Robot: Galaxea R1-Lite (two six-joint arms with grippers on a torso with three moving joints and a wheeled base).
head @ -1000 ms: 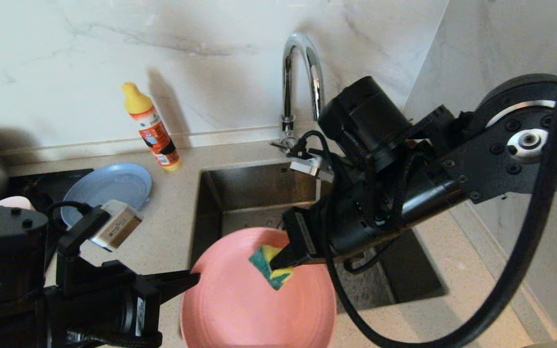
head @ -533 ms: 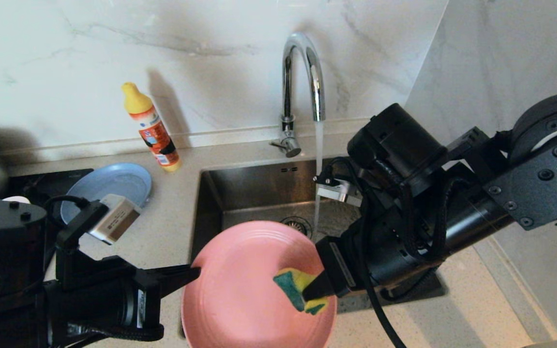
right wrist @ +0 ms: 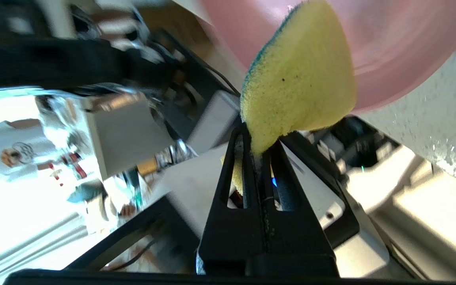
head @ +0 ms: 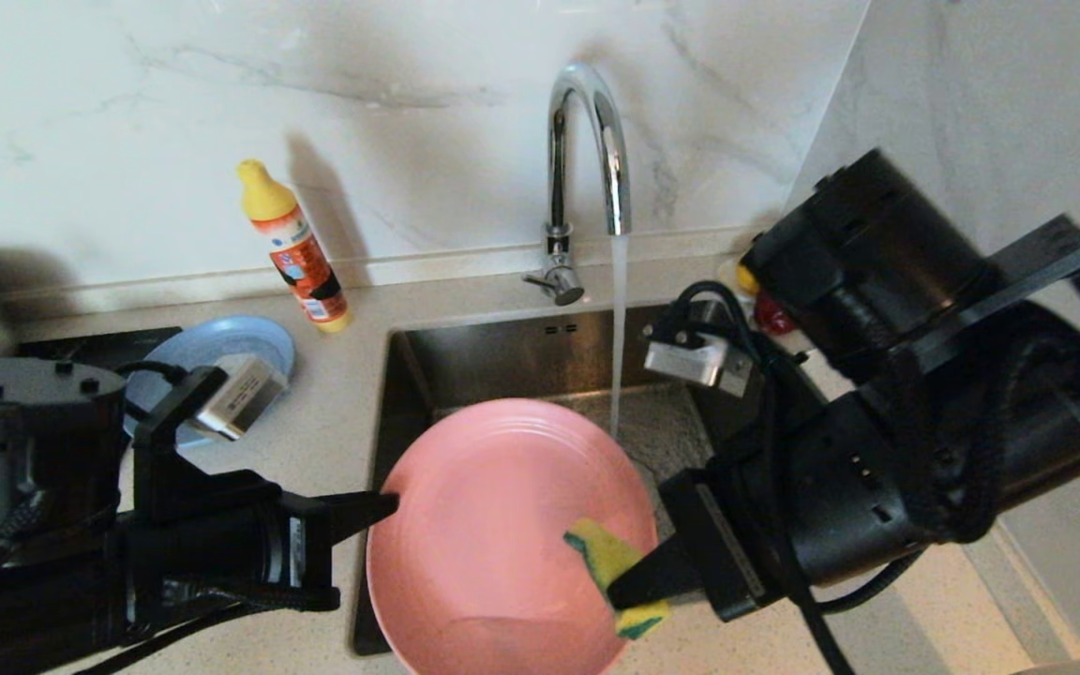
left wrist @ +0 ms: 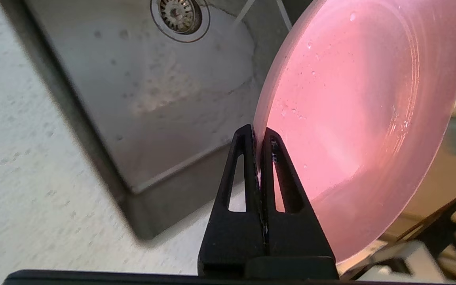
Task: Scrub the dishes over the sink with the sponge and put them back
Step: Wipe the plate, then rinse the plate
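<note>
A: Over the sink (head: 521, 370), near its front wall: the left gripper (head: 388, 506) is clamping the left rim of the salmon-pink plate (head: 493, 525); jaws are pinched flat on the edge in the left wrist view (left wrist: 257, 138); the plate (left wrist: 354, 118) is tilting, face up toward the head camera.

B: Noted; the right gripper (head: 620, 589) is gripping the sponge (head: 615, 572), jaws clenched on one squeezed corner; in the right wrist view the gripper (right wrist: 259, 152) is holding the sponge (right wrist: 303, 83) yellow side toward the camera, green side against the plate (right wrist: 390, 47); contact is sitting at the plate's lower right rim, on the sink's front edge side.

A: Water (head: 617, 328) is running from the tap into the basin, falling just behind the plate; droplets are showing on the plate's face.

B: Left of the sink, on the counter (head: 334, 441): the grey-blue plate (head: 240, 342) is lying flat; the orange bottle (head: 294, 248) is standing behind it, against the wall.
</note>
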